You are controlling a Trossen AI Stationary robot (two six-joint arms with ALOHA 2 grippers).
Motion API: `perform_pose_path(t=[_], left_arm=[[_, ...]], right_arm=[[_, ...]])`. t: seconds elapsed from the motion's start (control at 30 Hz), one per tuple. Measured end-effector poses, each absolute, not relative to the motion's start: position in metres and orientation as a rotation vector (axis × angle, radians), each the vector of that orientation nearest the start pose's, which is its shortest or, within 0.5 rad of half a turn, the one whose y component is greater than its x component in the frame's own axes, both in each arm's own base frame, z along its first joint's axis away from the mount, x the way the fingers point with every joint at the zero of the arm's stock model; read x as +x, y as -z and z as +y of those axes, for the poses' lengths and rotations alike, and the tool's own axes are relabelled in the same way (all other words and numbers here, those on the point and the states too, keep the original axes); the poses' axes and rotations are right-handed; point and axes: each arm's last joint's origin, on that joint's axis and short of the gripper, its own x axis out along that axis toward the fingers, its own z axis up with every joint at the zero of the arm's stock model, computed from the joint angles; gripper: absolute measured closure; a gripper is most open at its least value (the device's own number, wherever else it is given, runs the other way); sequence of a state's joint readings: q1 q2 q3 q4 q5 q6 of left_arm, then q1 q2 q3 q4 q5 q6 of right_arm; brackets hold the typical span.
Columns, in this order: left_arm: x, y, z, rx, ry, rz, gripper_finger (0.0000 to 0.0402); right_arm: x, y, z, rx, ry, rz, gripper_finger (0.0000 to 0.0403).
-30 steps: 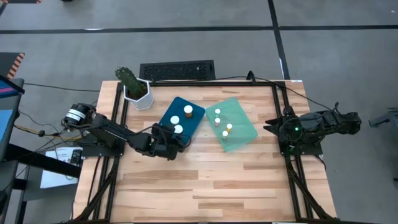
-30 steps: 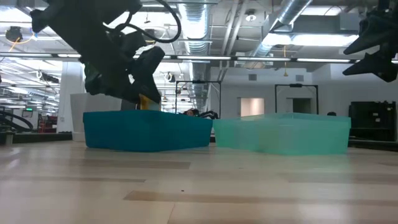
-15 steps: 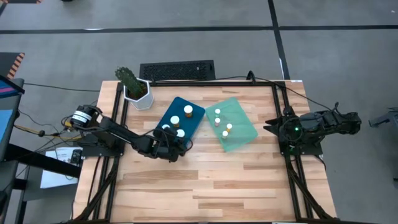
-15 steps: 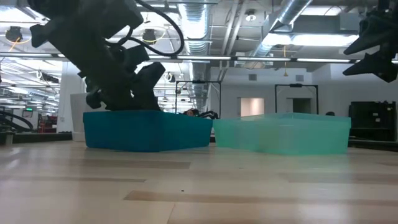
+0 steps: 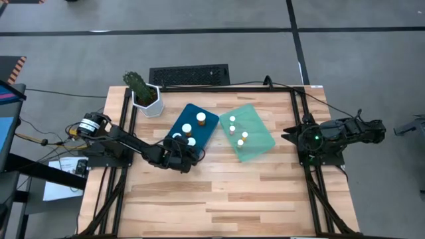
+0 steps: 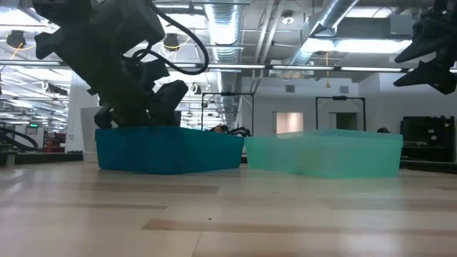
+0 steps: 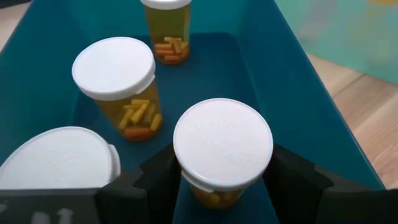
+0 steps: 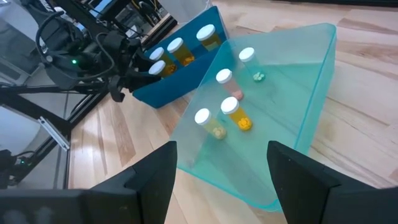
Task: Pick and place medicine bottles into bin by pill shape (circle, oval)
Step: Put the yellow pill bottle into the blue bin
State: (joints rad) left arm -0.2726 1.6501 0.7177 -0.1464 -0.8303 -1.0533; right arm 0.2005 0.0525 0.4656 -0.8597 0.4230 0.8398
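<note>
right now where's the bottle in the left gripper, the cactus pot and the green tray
bottle in the left gripper (image 7: 222,142), left wrist view, middle of its white cap
cactus pot (image 5: 150,105), high view, white wall of the pot
green tray (image 5: 263,142), high view, bare floor near its right rim

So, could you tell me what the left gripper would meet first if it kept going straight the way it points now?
Probably the floor of the blue tray; the left gripper holds a white-capped bottle inside the blue tray, though depth is unclear.
</note>
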Motion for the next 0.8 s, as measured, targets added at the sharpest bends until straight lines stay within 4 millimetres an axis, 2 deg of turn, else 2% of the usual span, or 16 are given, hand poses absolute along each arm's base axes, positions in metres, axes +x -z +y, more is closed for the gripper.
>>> perform_pose_path(t=[0.43,0.8], left_arm=[[0.2717,-0.1285,-0.0539,-0.372,-0.886,0.560,0.0202],[0.2715,-0.1257,-0.0553,-0.385,-0.836,0.620,0.0148]], right_arm=[[0.0431,-0.2300,-0.0033,0.687,0.379,0.307,0.0143],[0.0431,-0.2299,-0.0033,0.687,0.379,0.307,0.0143]])
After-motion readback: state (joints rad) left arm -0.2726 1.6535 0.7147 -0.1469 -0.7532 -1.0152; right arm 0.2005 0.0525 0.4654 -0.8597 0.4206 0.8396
